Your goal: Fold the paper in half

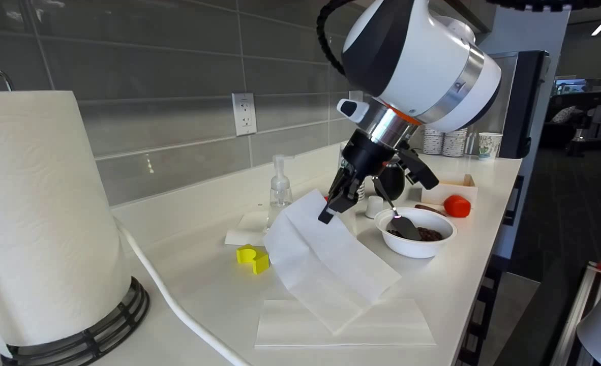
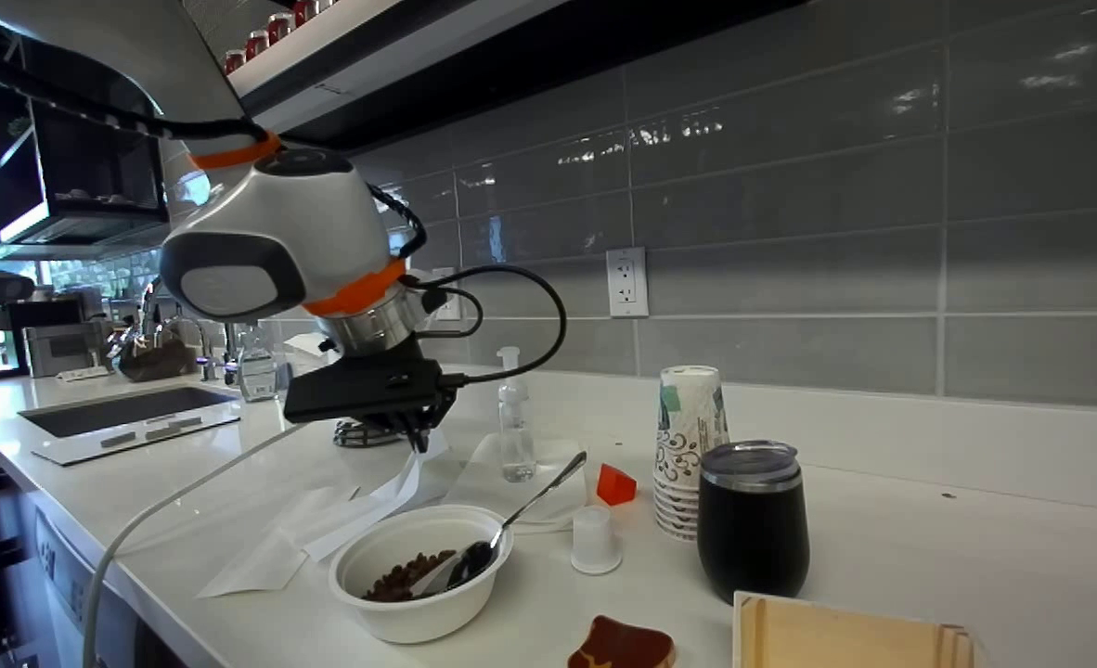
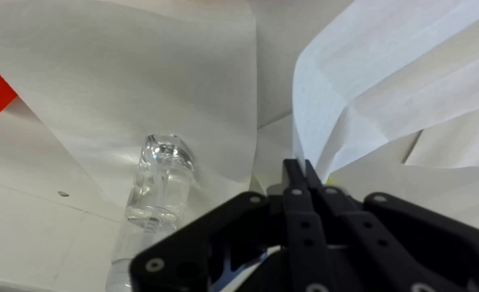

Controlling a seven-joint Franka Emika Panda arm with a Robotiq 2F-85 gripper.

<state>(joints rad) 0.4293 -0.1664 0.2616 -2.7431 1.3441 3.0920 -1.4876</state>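
Observation:
The paper (image 1: 321, 259) is a thin white sheet with creases. It hangs slanted from my gripper (image 1: 326, 216), and its lower corner lies over a wider flat white sheet (image 1: 402, 325). I cannot tell how far it touches that sheet. The fingers are shut on the paper's upper edge; in the wrist view the paper (image 3: 324, 85) runs up from between the fingertips (image 3: 304, 166). The paper (image 2: 372, 510) and the gripper (image 2: 419, 441) also show in an exterior view, with the paper's lower part partly behind the bowl.
A white bowl (image 1: 412, 248) with a spoon stands beside the paper. A clear pump bottle (image 2: 516, 436) stands on another white sheet (image 2: 553, 492). A yellow block (image 1: 253, 258), a paper-towel roll (image 1: 41, 218) and a white cable (image 1: 178, 307) are near. A black tumbler (image 2: 753, 529) stands farther along.

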